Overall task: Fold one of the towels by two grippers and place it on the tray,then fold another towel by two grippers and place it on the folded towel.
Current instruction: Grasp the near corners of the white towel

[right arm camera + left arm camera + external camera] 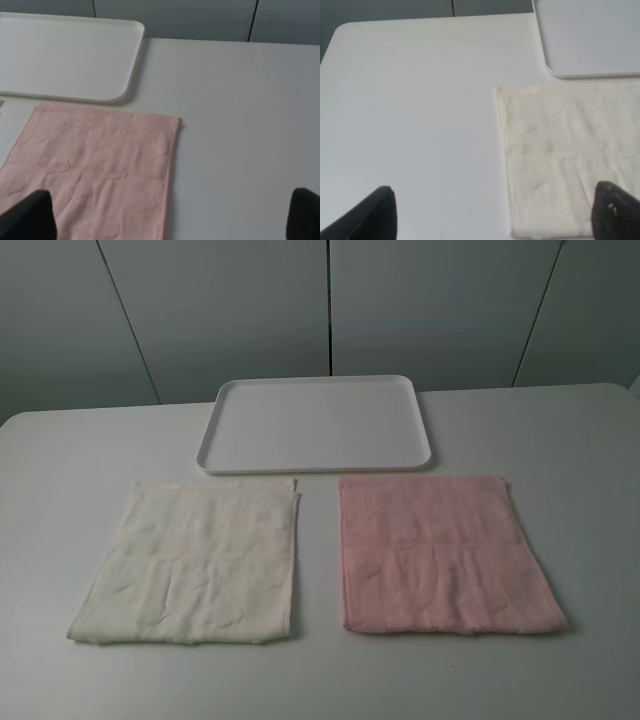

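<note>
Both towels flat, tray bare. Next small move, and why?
Probably bring both grippers to the near corners of the cream towel. The left gripper and right gripper are open and hold nothing, the pink towel lies unfolded too, and the tray holds nothing.

On the table (pixel 60 490), left towel (pixel 190 560) and right towel (pixel 440 552) lie side by side; the tray (pixel 315 466) sits just behind them.

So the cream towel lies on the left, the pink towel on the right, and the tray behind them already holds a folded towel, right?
Not quite: the tray holds no towel, as the exterior high view shows. Both towels lie spread out in front of it, the cream towel on the left and the pink towel on the right.
</note>
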Controlling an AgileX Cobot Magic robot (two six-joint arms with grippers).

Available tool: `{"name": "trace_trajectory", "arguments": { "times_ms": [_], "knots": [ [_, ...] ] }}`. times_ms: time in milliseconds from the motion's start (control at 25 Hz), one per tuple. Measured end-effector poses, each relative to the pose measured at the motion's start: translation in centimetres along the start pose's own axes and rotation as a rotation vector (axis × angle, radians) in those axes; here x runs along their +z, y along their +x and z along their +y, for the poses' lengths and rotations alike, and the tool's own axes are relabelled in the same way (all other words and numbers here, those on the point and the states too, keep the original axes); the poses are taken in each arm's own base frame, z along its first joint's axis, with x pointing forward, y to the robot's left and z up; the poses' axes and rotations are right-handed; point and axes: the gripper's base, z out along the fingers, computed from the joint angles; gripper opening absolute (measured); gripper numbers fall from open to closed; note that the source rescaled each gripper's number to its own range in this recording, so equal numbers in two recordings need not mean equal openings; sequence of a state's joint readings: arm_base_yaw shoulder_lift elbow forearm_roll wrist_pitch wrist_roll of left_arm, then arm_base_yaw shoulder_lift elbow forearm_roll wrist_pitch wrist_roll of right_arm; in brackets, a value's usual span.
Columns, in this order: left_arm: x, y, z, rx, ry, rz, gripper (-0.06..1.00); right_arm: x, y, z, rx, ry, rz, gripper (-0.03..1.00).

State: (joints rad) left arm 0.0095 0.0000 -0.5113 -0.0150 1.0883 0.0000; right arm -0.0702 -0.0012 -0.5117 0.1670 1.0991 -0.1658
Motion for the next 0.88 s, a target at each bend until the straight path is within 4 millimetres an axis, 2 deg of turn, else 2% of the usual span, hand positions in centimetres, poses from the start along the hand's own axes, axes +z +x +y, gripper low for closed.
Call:
{"name": "trace_trajectory", "arguments": {
  "times_ms": [880],
  "knots": [
    [0.0, 0.0, 0.0, 0.0, 0.0, 0.0, 1.0, 0.0, 0.0, 0.0, 0.0, 0.0, 0.0, 1.0]
  ]
}}
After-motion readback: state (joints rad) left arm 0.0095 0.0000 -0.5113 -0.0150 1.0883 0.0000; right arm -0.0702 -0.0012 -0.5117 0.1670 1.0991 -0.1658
